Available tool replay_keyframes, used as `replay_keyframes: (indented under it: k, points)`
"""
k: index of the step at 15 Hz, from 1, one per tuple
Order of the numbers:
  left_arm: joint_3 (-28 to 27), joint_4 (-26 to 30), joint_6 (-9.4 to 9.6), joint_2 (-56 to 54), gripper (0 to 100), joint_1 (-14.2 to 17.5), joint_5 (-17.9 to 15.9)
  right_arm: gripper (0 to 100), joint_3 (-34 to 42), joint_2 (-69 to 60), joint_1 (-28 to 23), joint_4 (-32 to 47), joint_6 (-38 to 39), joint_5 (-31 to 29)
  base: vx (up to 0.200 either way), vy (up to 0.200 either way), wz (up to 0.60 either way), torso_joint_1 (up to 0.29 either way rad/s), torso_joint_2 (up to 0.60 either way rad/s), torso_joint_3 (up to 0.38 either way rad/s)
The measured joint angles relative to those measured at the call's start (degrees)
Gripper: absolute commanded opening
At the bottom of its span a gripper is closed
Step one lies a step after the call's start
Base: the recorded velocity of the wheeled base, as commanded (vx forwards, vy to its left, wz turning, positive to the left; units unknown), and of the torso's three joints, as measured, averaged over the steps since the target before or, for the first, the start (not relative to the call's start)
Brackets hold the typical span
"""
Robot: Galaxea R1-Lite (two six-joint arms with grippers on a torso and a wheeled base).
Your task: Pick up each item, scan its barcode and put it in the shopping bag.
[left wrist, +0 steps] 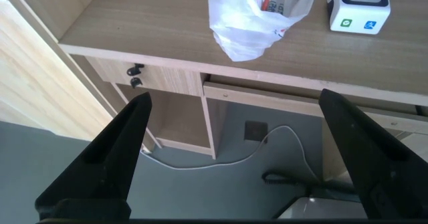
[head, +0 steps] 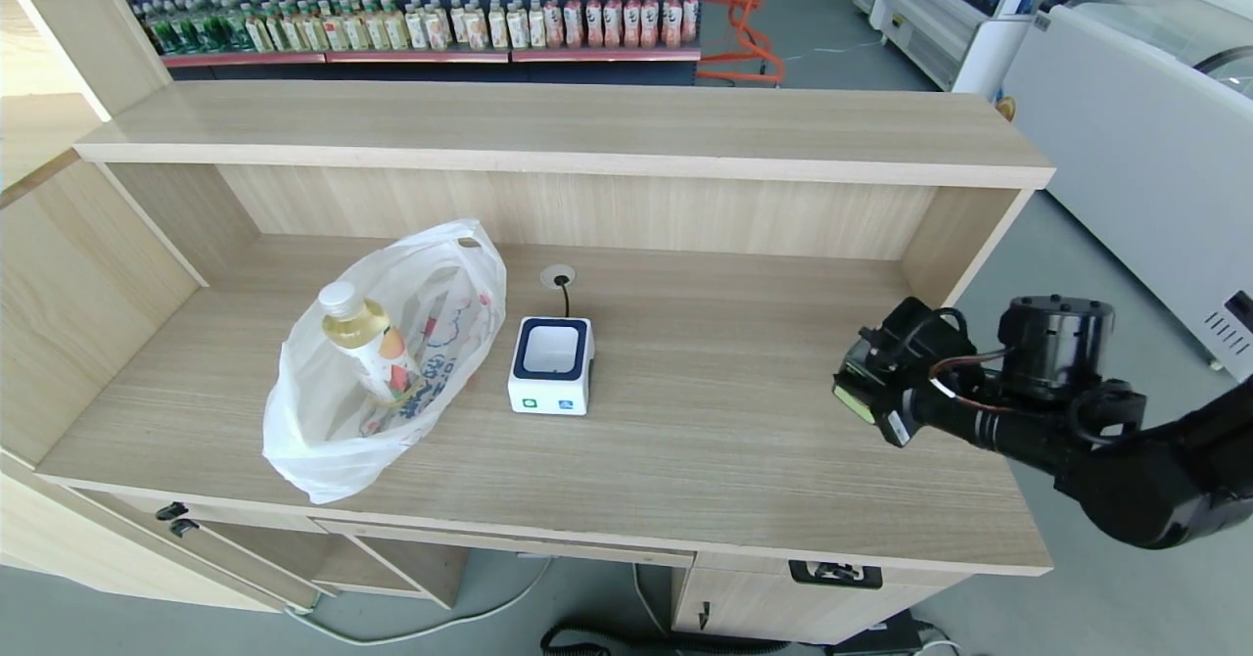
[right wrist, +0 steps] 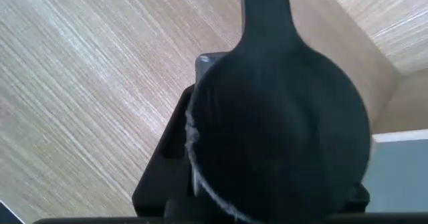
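**Checkout table (head: 744, 441), as seen from my head and both wrists.**

The shopping bag (head: 294, 441) stands on the left of the table. Its mouth is spread wide and turned upward, so goods can be lowered in from above without catching the handles. A bottle (head: 364, 341) with a white cap leans inside it, propped by the bag's wall. Printed packaging lies beside the bottle in the bag, too wrapped in the plastic for me to name.

Just right of the bag, and apart from it, sits the scanner (head: 551, 364). Its window faces up, and its cable (head: 563, 294) runs to a port in the table on the far side. I judge that this central spot lets either arm pass a barcode over the window on the way to the bag.

My left pincer (left wrist: 234, 97) hangs out beyond the near edge of the table, on the bag's side. Its jaws are spread wide and there is nothing between them. This is a waiting posture, out of the way of bag and scanner.

My right pincer (head: 881, 387) is held over the right end of the table, well apart from both scanner and bag. It is partly closed, and it has hold of something dark.

With the bottle lying in the bag, I judge that item's step to be done. Any further item would need a grasp that leaves its barcode exposed toward the scanner's window.
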Motion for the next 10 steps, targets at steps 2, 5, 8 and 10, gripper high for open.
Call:
replay_keyframes:
  k: [2, 5, 8, 10]
  points:
    - [0.0, 0.0, -0.02, 0.0, 100, 0.0, 0.0, 0, 7.7, -6.3, -1.8, -5.5, -14.6, 3.5, 0.0, 0.0, 0.0, 0.0, 0.0, 0.0]
    - [0.0, 0.0, -0.02, 0.0, 100, 0.0, 0.0, 0, 10.3, -11.9, -2.9, -7.1, -40.6, 15.0, 0.0, 0.0, 0.0, 0.0, 0.0, 0.0]
    - [0.0, 0.0, 0.0, 0.0, 100, 0.1, 0.0, 0, 10.6, -15.4, -1.4, -7.4, -70.1, 27.2, 0.0, 0.0, 0.0, 0.0, 0.0, 0.0]
    - [0.0, 0.0, 0.0, 0.0, 100, 0.0, 0.0, 0, 10.6, -15.7, 2.2, -7.8, -87.0, 35.2, 0.0, 0.0, 0.0, 0.0, 0.0, 0.0]
